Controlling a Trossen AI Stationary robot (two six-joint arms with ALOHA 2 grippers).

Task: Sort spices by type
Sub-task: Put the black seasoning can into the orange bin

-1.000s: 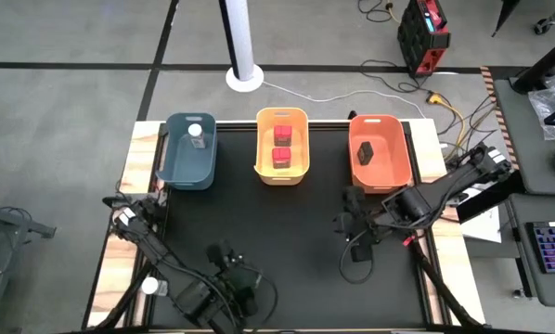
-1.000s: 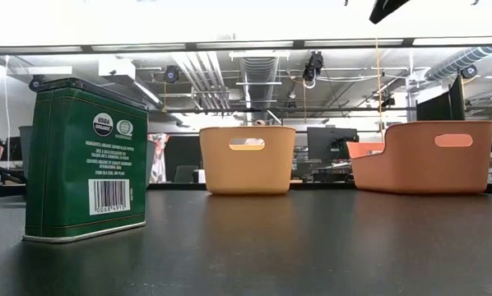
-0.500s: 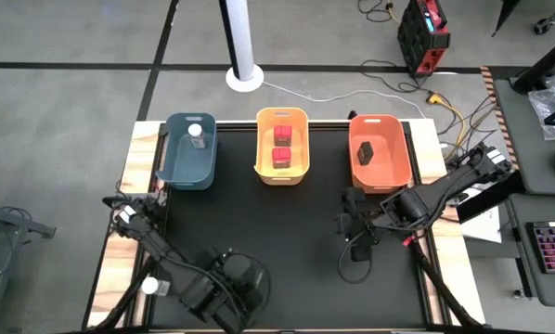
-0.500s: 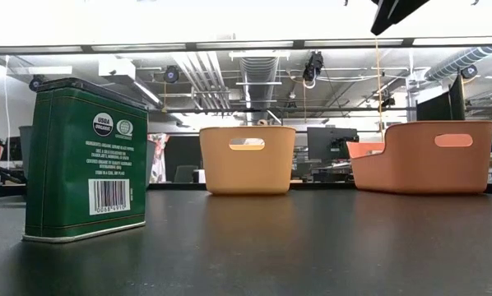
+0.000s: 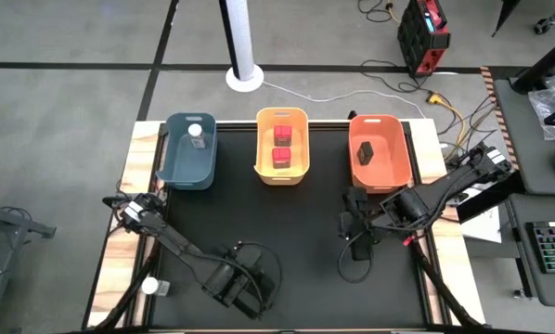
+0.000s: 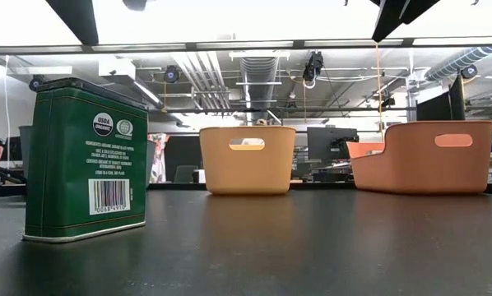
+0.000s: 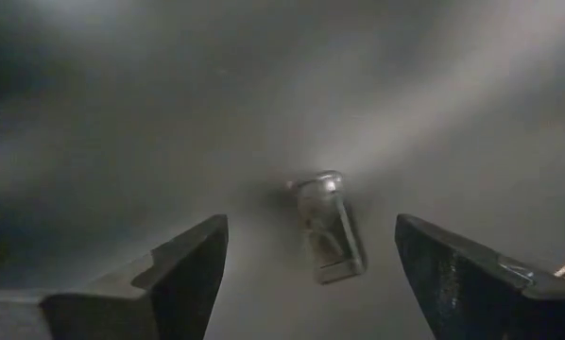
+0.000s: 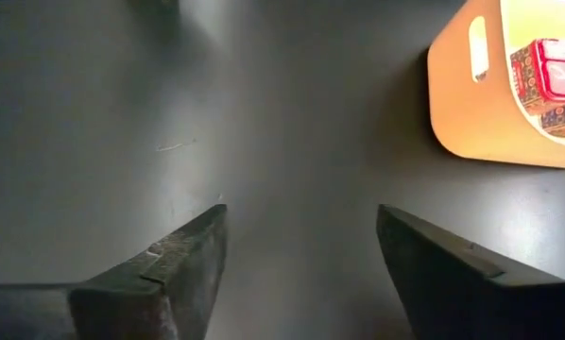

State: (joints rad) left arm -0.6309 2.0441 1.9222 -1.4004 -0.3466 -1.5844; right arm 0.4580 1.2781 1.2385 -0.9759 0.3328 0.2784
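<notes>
Spice jars are mostly sorted already: in the overhead view, 1 white-lidded jar (image 5: 196,132) stands in the blue bin (image 5: 187,167), 2 red-lidded jars (image 5: 282,145) sit in the yellow bin (image 5: 282,173), and 1 dark jar (image 5: 367,150) lies in the orange bin (image 5: 380,179). A green tin (image 6: 85,159) stands upright on the black table (image 5: 296,223), seen only from the table-level and left wrist cameras. The left gripper (image 7: 311,274) hangs over the near middle of the table, its 2 fingers spread wide apart and holding nothing. Directly ahead of it, centred between the fingers, the green tin stands upright on the table surface, not yet touched. The long side of the tin's top runs roughly away from the wrist camera, along the gap instead of across it, so the fingers appear placed to close on its narrow sides. The left arm is clearly the nearer one to this tin. The right gripper (image 8: 297,260) hovers over bare table near the orange bin, fingers also apart and empty, with a corner of the yellow bin in its view. Judging from this, the next move is a straight descent by the left gripper onto the upright tin.
</notes>
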